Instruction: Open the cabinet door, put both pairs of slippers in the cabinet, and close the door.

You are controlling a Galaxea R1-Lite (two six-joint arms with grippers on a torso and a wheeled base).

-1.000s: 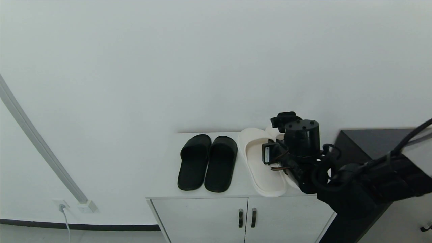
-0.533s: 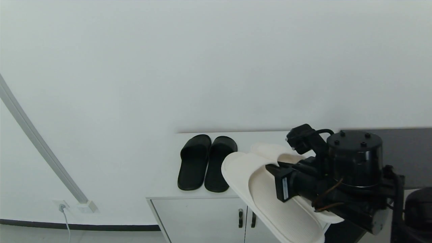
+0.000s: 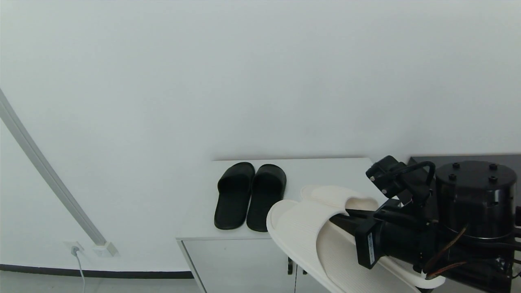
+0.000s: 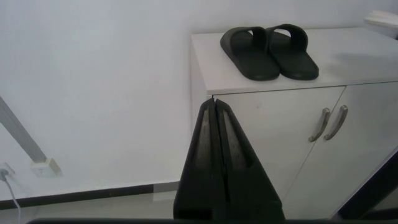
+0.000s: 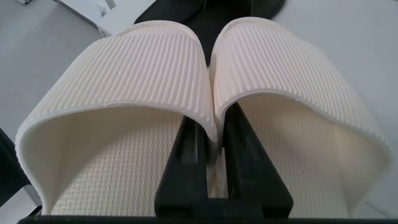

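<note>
A pair of white slippers (image 3: 313,232) hangs in the air in front of the cabinet's right part, with my right gripper (image 3: 350,217) shut on the two inner edges. In the right wrist view the gripper (image 5: 214,149) pinches both white slippers (image 5: 143,81) side by side. A pair of black slippers (image 3: 250,195) lies on the white cabinet top (image 3: 325,171). The black slippers (image 4: 268,51) lie on the cabinet (image 4: 273,124) in the left wrist view, whose two doors are closed, handles (image 4: 329,123) together. My left gripper (image 4: 216,109) is shut and empty, low to the cabinet's left.
A black piece of furniture (image 3: 460,159) stands right of the cabinet. A wall socket with a cable (image 3: 74,248) and a slanted grey conduit (image 3: 44,171) are on the wall at the left. The floor left of the cabinet is open.
My right gripper has lifted the white slippers off the cabinet top and drawn them toward me and to the right. The black slippers have stayed put.
</note>
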